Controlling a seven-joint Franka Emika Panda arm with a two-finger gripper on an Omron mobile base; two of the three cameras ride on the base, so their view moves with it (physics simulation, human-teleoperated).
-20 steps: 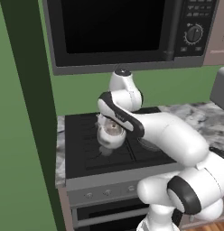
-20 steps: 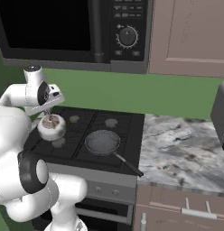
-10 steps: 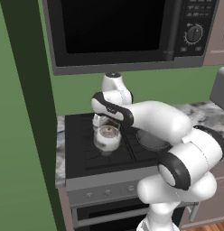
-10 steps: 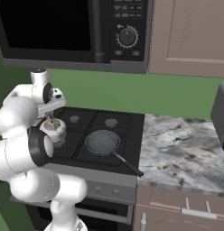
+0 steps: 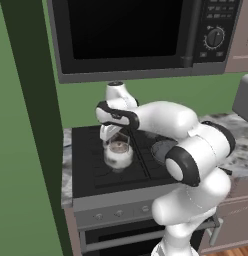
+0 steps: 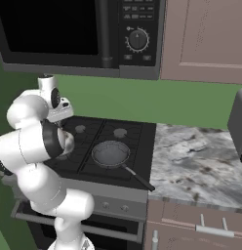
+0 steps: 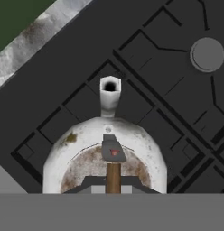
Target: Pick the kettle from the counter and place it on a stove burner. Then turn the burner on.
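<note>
The white-silver kettle [image 5: 118,154] stands low over the front-left grate of the black stove [image 5: 88,167]. My gripper [image 5: 115,136] is directly above it, shut on its thin brown handle [image 7: 113,175]. In the hand view the kettle [image 7: 105,153] lies right below me, its short spout [image 7: 109,90] pointing away. A round grey burner cap [image 7: 207,54] lies off to the upper right; any cap beneath the kettle is hidden. In the right base view my own arm covers most of the kettle [image 6: 69,142]. The marbled counter [image 6: 196,163] stretches to the right of the stove.
A dark frying pan [image 6: 110,153] sits on the stove's front-right burner, its handle pointing towards the front edge. Two small grey caps [image 6: 80,129] [image 6: 120,132] lie at the back. A microwave [image 5: 131,35] hangs overhead. A dark appliance [image 6: 237,124] stands at the far right.
The arm has barely moved the kettle, which was already over the front-left grate. The pan has not moved.
</note>
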